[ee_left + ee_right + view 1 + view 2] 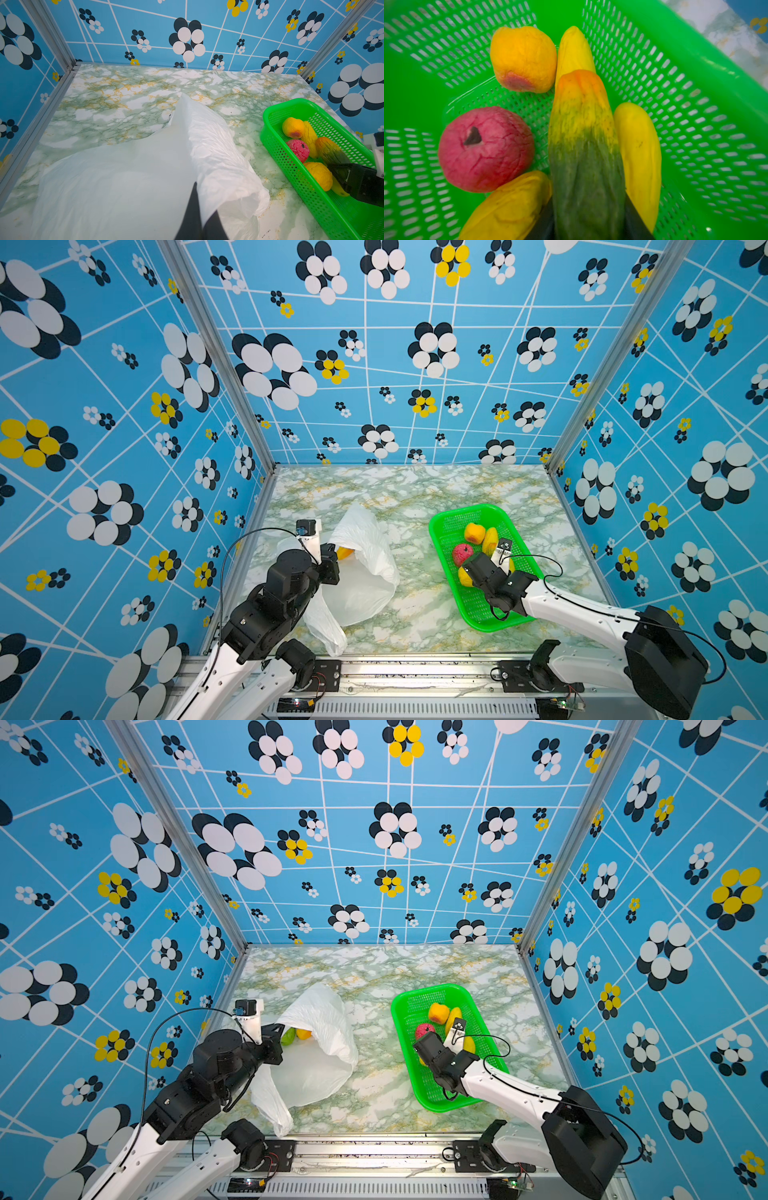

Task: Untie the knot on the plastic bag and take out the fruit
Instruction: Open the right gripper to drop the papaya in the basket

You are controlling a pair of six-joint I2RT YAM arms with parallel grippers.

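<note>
- Fruit [583,135], orange at one end and green at the other, sits clamped lengthwise between the jaws of the right gripper [588,220]. It is low inside the green basket [465,514], with its orange tip pointing away from the wrist.
- Five others lie around it: a red one [485,149], a round yellow-orange one [523,60] and three yellow ones (two long, one stubby), one on each side of it and one beyond its tip.
- Pinched shut on a fold of the plastic bag [361,572], the left gripper [279,1031] holds the bag's mouth up off the table [415,497]. No knot shows, so the untying looks done.
- Two pieces remain at the mouth, a green piece [289,1036] and a yellow piece [304,1033]. They are just beside the left gripper and well apart from the right one.
- A release into the basket looks due, and then the right arm must reach across to the bag.
</note>
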